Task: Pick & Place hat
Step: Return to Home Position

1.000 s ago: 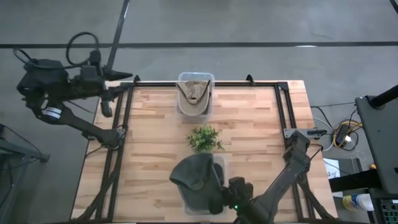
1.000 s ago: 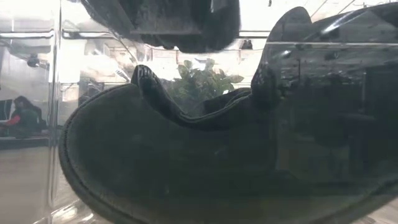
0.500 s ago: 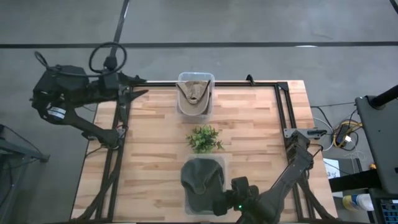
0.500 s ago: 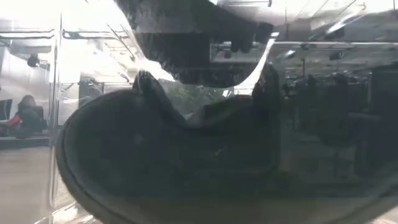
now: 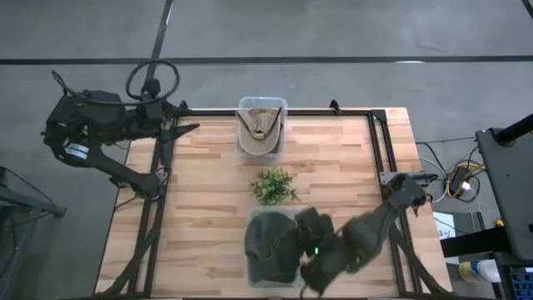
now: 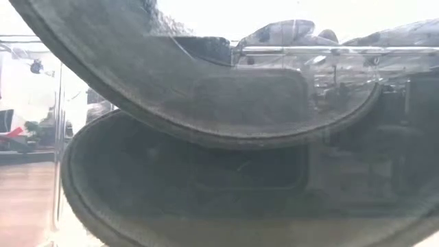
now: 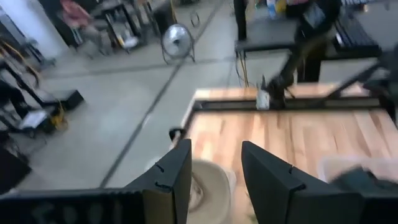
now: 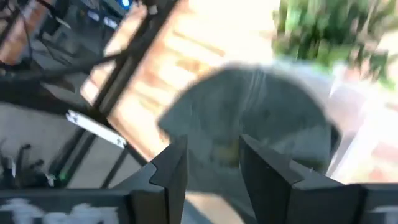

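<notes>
Wrap-up time: black caps [image 5: 268, 242] in bottom bin [image 5: 251, 282], right gripper [image 8: 211, 146] closing over them, left gripper [image 7: 216, 149] spread, just needs lifting clear and parking.

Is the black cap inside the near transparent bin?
Inside: the black fabric cap lies within the transparent plastic bin's walls.
</notes>
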You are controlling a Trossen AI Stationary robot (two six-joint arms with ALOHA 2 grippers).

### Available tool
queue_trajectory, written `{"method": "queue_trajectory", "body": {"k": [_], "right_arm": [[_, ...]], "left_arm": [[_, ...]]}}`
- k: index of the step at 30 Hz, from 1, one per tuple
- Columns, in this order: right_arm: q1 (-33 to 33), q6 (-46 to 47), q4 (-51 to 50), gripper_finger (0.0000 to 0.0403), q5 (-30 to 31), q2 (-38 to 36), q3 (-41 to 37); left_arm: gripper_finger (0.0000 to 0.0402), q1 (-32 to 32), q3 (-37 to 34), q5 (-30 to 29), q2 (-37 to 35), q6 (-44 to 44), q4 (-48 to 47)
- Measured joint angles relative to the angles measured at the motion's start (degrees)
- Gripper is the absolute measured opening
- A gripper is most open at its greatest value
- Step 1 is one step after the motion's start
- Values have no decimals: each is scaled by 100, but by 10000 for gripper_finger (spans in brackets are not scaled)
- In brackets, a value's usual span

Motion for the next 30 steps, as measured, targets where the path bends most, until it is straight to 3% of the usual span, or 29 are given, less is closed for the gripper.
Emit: {"method": "queue_trajectory", "body": {"k": [3,8,12,18,22,27,30], "right_arm": [[-275,-669,115,106,-95,-178,2],[-609,-2549,786,19,71,-279,-9],[-944,-4043,1264,9,190,-339,-7],[-1473,-5783,1961,8,180,-328,-24],[-1727,-6684,2411,8,170,-341,-28],[-1970,-7433,2979,8,-315,-343,-28],[-2226,-7816,3532,8,-967,-320,-107]], "left_arm": [[131,-2,-45,148,66,-314,-302],[78,-29,-472,1306,15,-718,-183],[10,-94,-1017,1729,-179,-821,95],[1,-107,-2274,2443,-935,-1023,1596],[0,-107,-3385,2466,-1720,-1114,2764],[0,-107,-4715,2385,-2805,-1204,3659],[0,-107,-5298,2213,-3351,-1227,3836]]}}
